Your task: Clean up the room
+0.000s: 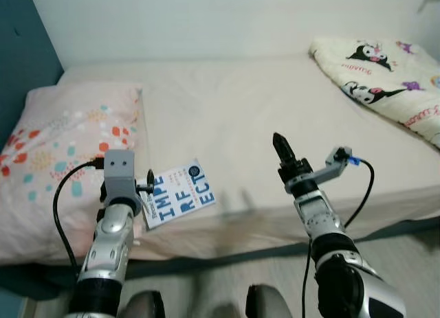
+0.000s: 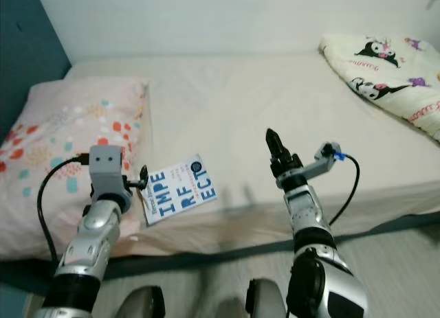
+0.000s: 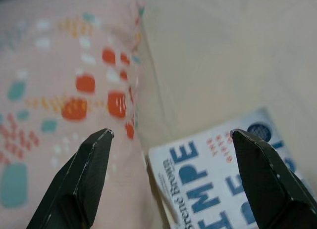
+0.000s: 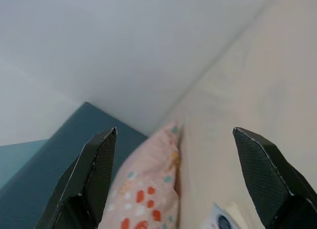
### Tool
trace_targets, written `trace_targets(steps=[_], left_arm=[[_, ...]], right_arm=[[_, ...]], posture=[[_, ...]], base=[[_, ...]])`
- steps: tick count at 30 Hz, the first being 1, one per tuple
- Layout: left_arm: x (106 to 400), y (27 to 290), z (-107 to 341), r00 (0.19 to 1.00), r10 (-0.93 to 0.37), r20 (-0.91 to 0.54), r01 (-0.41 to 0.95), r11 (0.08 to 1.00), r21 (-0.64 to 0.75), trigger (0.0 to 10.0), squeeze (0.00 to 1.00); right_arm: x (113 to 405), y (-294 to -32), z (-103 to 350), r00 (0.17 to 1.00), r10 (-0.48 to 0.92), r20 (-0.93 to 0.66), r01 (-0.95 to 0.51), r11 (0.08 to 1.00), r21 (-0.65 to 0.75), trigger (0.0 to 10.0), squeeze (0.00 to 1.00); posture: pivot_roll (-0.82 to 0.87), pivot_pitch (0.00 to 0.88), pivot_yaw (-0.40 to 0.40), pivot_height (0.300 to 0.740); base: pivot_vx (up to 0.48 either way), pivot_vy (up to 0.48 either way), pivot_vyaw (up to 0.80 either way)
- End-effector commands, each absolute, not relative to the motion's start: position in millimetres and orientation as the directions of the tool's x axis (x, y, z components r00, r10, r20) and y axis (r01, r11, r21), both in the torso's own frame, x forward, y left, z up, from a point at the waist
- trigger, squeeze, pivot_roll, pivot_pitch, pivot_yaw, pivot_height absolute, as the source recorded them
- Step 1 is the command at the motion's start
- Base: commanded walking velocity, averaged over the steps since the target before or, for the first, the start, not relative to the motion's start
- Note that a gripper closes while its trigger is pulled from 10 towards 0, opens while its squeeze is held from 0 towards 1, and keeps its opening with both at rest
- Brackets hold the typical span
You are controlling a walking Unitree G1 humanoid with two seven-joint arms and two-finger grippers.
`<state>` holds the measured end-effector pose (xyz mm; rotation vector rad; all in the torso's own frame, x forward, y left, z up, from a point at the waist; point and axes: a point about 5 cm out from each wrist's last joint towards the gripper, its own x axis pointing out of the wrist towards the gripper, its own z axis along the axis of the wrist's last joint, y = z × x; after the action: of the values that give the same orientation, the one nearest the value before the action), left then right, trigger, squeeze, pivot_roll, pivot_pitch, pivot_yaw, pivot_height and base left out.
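A white book (image 1: 180, 193) with blue letters lies flat near the bed's front edge, next to a pink patterned pillow (image 1: 62, 150). My left gripper (image 1: 149, 182) hovers open just at the book's left edge; in the left wrist view its fingers (image 3: 86, 174) straddle the pillow's edge and the book's corner (image 3: 213, 179), holding nothing. Over the mattress, right of the book, my right gripper (image 1: 278, 145) is raised and points up and away. It is open and empty, and the right wrist view looks past it at the wall and the pillow (image 4: 148, 194).
The bed (image 1: 261, 105) has a beige sheet and fills the scene. A folded cream blanket (image 1: 388, 71) with cartoon prints lies at its far right. A teal headboard (image 1: 20, 50) stands at the left. Grey floor (image 1: 405, 256) shows below the bed's front edge.
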<state>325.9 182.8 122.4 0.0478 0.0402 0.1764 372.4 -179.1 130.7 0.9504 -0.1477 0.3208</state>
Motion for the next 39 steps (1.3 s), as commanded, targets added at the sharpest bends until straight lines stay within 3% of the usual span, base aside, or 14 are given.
trace_targets(steps=[1,11,14,17,20,26,29,33,37,39], left_arm=[[324.9,179.8,115.4,0.984,0.168,-0.063,-0.166,0.985,0.047,10.0,0.00],[322.8,170.8,82.4,0.981,0.109,-0.159,-0.103,0.994,0.047,10.0,0.00],[312.5,174.6,50.6,0.960,0.109,-0.258,-0.087,0.992,0.095,10.0,0.00],[304.9,177.4,35.2,0.945,0.112,-0.309,-0.085,0.991,0.100,10.0,0.00],[283.5,185.8,3.1,0.893,0.138,-0.428,-0.098,0.989,0.115,10.0,0.00],[276.3,187.0,-6.3,0.879,0.133,-0.457,-0.098,0.990,0.099,10.0,0.00],[276.1,188.2,-9.2,0.875,0.123,-0.468,-0.084,0.991,0.103,10.0,0.00],[272.0,189.8,-15.5,0.863,0.121,-0.491,-0.073,0.991,0.116,10.0,0.00],[242.5,194.1,-42.3,0.789,0.128,-0.601,-0.076,0.991,0.112,10.0,0.00],[239.1,194.5,-44.8,0.782,0.127,-0.610,-0.080,0.991,0.103,10.0,0.00]], right_arm=[[371.8,-176.0,128.0,0.942,0.220,0.253,-0.333,0.537,0.775,10.0,0.00],[355.8,-173.1,90.0,0.961,0.264,0.084,-0.238,0.631,0.738,10.0,0.00],[335.9,-185.6,55.5,0.966,0.242,-0.095,-0.107,0.705,0.701,10.0,0.00],[324.9,-191.8,40.3,0.958,0.226,-0.174,-0.049,0.732,0.679,10.0,0.00],[294.4,-205.9,5.5,0.916,0.179,-0.359,0.083,0.791,0.606,10.0,0.00],[261.6,-213.4,-24.9,0.846,0.138,-0.515,0.180,0.835,0.520,10.0,0.00],[234.9,-218.4,-46.1,0.766,0.074,-0.639,0.261,0.872,0.414,10.0,0.00],[215.2,-222.4,-59.3,0.691,0.029,-0.722,0.284,0.908,0.308,10.0,0.00],[183.0,-227.5,-76.3,0.589,0.007,-0.808,0.278,0.937,0.211,10.0,0.00],[181.1,-227.8,-77.3,0.583,0.004,-0.812,0.281,0.937,0.206,10.0,0.00]], posture=[[0.00,0.000,-0.049,0.628],[-0.02,0.000,-0.040,0.662],[-0.03,0.000,-0.040,0.677],[-0.04,0.000,-0.045,0.682],[-0.09,0.000,-0.041,0.696],[-0.09,0.000,-0.035,0.716],[-0.08,0.000,-0.038,0.731],[-0.07,0.000,-0.047,0.740],[-0.05,0.000,-0.057,0.740],[-0.05,0.000,-0.057,0.740]], base=[[0.000,0.000,0.00],[-0.048,0.000,0.00],[0.000,0.000,0.00],[0.000,0.000,0.00],[0.000,0.000,0.00],[0.000,0.000,0.00],[0.000,0.000,0.00],[0.000,0.000,0.00],[0.000,0.000,0.00],[0.000,0.000,0.00]])
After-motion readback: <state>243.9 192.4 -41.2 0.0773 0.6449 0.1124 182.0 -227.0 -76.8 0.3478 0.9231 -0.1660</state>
